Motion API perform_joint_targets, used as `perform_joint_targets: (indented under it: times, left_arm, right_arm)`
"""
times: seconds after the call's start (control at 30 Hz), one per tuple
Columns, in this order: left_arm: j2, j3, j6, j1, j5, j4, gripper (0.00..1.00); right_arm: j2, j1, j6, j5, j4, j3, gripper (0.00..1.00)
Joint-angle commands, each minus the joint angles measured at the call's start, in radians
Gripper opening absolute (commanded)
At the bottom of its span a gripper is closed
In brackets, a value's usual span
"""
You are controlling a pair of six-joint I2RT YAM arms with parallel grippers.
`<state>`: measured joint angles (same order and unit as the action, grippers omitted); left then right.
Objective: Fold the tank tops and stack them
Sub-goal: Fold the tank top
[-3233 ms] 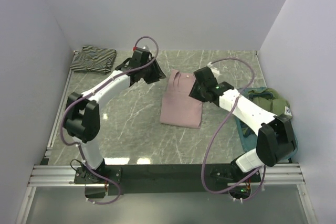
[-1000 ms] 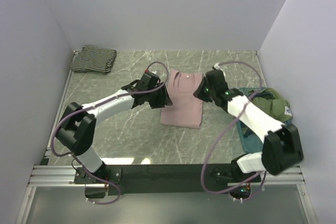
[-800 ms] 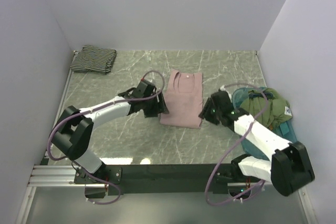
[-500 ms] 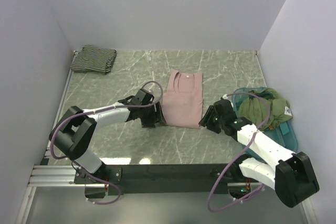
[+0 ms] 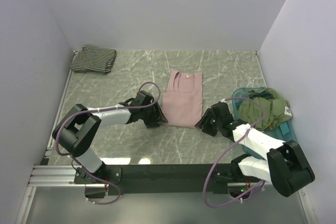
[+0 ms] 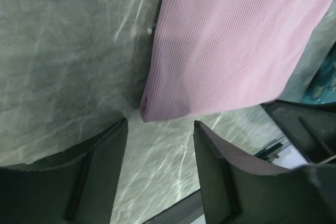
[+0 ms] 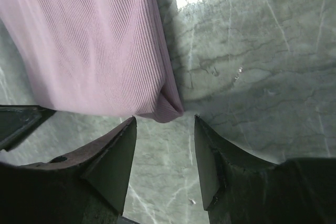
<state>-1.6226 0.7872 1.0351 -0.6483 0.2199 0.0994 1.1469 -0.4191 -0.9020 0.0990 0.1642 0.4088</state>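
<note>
The mauve-pink tank top lies spread flat mid-table, neck end at the far side. The striped tank top lies folded at the far left corner. My left gripper is open and empty, low at the pink top's near left corner, which lies just beyond the fingertips. My right gripper is open and empty at the near right corner, which also lies just beyond its fingertips. Neither gripper holds fabric.
A teal tray at the right holds a pile of olive and other clothes. The white walls close in the marble table on three sides. A metal rail runs along the left edge.
Both grippers have moved from the pink top's far part toward me along its sides and come down low at its near corners. The top lies unmoved.
</note>
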Motion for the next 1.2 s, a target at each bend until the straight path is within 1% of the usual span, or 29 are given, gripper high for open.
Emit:
perform_joint_targets:
  times: [0.0, 0.2, 0.33, 0.47, 0.57, 0.63, 0.67, 0.7, 0.73, 0.77, 0.9, 1.0, 1.1, 1.17]
  left_arm:
    - [-0.043, -0.045, 0.063, 0.001, -0.054, -0.03, 0.59]
    - [-0.072, -0.068, 0.105, -0.001, -0.083, -0.064, 0.54]
    - [-0.082, -0.071, 0.114, -0.001, -0.119, -0.067, 0.51]
    - [-0.097, -0.068, 0.111, -0.004, -0.142, -0.07, 0.44]
    - [-0.102, -0.072, 0.105, -0.008, -0.155, -0.078, 0.36]
    - [-0.106, -0.065, 0.097, -0.011, -0.165, -0.078, 0.31]
    - [-0.108, -0.062, 0.092, -0.016, -0.168, -0.075, 0.2]
    - [-0.108, -0.056, 0.085, -0.02, -0.177, -0.072, 0.15]
    - [-0.106, -0.051, 0.08, -0.024, -0.182, -0.061, 0.09]
    - [-0.105, -0.048, 0.071, -0.031, -0.186, -0.056, 0.01]
    - [-0.067, -0.051, 0.057, -0.054, -0.211, -0.02, 0.01]
    - [-0.01, -0.11, 0.074, -0.079, -0.211, -0.003, 0.01]
    - [0.061, -0.169, 0.103, -0.123, -0.217, 0.035, 0.01]
    - [0.101, -0.195, 0.129, -0.177, -0.217, 0.066, 0.01]
  right_arm:
    - [0.011, -0.004, -0.047, -0.025, -0.038, -0.031, 0.55]
    - [0.04, -0.003, -0.089, -0.053, -0.074, -0.054, 0.54]
    - [0.066, -0.004, -0.11, -0.077, -0.092, -0.065, 0.49]
    - [0.099, -0.004, -0.115, -0.091, -0.111, -0.067, 0.43]
    - [0.109, -0.004, -0.109, -0.097, -0.109, -0.057, 0.37]
    - [0.114, -0.004, -0.098, -0.12, -0.101, -0.048, 0.27]
    - [0.116, -0.004, -0.094, -0.13, -0.097, -0.044, 0.2]
    - [0.114, -0.007, -0.083, -0.133, -0.086, -0.036, 0.04]
    - [0.116, -0.006, -0.075, -0.136, -0.078, -0.033, 0.0]
    - [0.113, -0.006, -0.069, -0.14, -0.069, -0.027, 0.0]
    - [0.083, -0.032, -0.022, -0.148, 0.006, 0.007, 0.0]
    - [0.039, -0.089, -0.014, -0.166, 0.084, 0.022, 0.0]
    - [-0.019, -0.187, -0.035, -0.166, 0.15, 0.018, 0.0]
    - [-0.062, -0.243, -0.058, -0.17, 0.205, 0.015, 0.0]
